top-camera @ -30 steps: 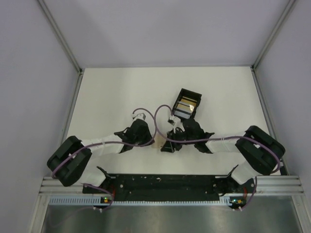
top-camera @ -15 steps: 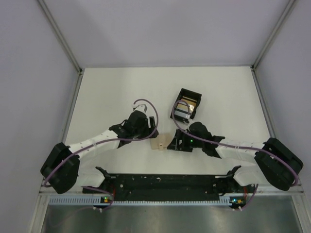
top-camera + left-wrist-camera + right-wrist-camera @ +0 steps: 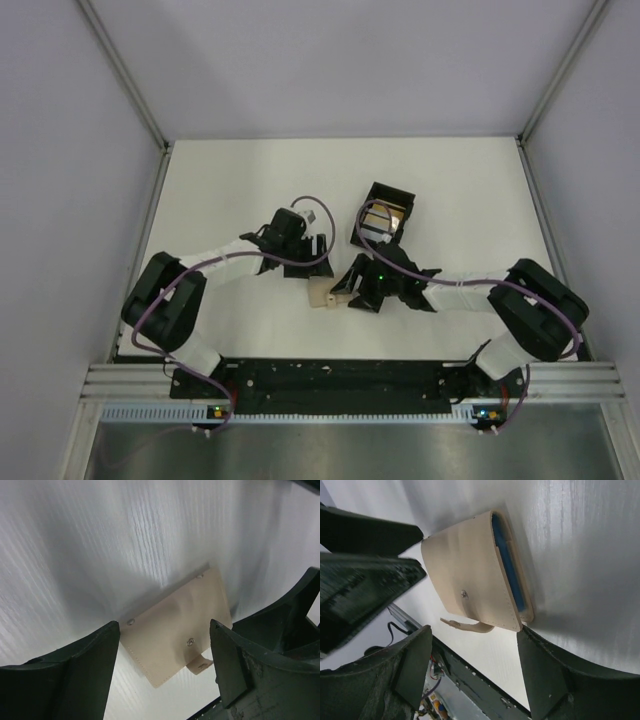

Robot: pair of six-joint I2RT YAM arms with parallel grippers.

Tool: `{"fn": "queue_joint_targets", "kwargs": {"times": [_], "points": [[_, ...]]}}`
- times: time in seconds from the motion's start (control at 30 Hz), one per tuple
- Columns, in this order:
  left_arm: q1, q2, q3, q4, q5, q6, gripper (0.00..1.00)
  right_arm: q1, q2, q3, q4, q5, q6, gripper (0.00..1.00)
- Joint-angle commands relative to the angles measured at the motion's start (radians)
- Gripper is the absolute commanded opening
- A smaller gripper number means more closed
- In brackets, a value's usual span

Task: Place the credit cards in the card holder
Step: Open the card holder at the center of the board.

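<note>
My left gripper and right gripper are spread, empty. The holder seems light, soft; I would pinch its stitched edge.

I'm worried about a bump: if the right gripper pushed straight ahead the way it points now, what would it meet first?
Most likely the card holder, lying directly ahead between the open fingers of the right gripper, a blue credit card showing in its mouth. How near is hard to judge.
</note>
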Motion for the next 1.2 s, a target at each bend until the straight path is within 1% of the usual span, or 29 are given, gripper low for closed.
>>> {"fn": "queue_joint_targets", "kwargs": {"times": [0.0,0.2,0.33,0.43,0.57,0.67,0.8,0.93,1.03,1.1,1.17], "points": [[0.001,-0.012,-0.052,0.036,0.083,-0.025,0.75,0.003,0.030,0.065,0.048,0.021,0.057,0.68],[-0.002,-0.107,-0.179,0.063,0.063,-0.103,0.71,-0.047,0.090,0.169,-0.013,0.009,-0.043,0.68],[-0.006,-0.167,-0.240,0.067,0.050,-0.149,0.68,-0.081,0.128,0.209,0.013,-0.033,-0.107,0.68],[-0.017,-0.197,-0.261,0.071,0.043,-0.179,0.66,-0.101,0.169,0.277,-0.016,-0.080,-0.183,0.68],[-0.038,-0.219,-0.264,0.079,0.049,-0.209,0.64,-0.116,0.222,0.418,-0.129,-0.122,-0.322,0.68],[-0.052,-0.233,-0.264,0.090,0.052,-0.220,0.63,-0.130,0.265,0.491,-0.174,-0.195,-0.397,0.68],[-0.055,-0.271,-0.254,0.035,-0.017,-0.222,0.63,-0.144,0.227,0.550,-0.306,-0.105,-0.507,0.68],[-0.054,-0.323,-0.207,-0.064,-0.120,-0.194,0.68,-0.182,0.138,0.611,-0.428,0.037,-0.639,0.68],[-0.052,-0.345,-0.158,-0.105,-0.166,-0.168,0.71,-0.265,0.113,0.660,-0.488,0.088,-0.691,0.69],[-0.051,-0.335,-0.123,-0.127,-0.175,-0.144,0.72,-0.335,0.117,0.703,-0.542,0.137,-0.718,0.69],[-0.052,-0.323,-0.084,-0.145,-0.177,-0.130,0.72,-0.372,0.125,0.732,-0.588,0.203,-0.753,0.70]]}}
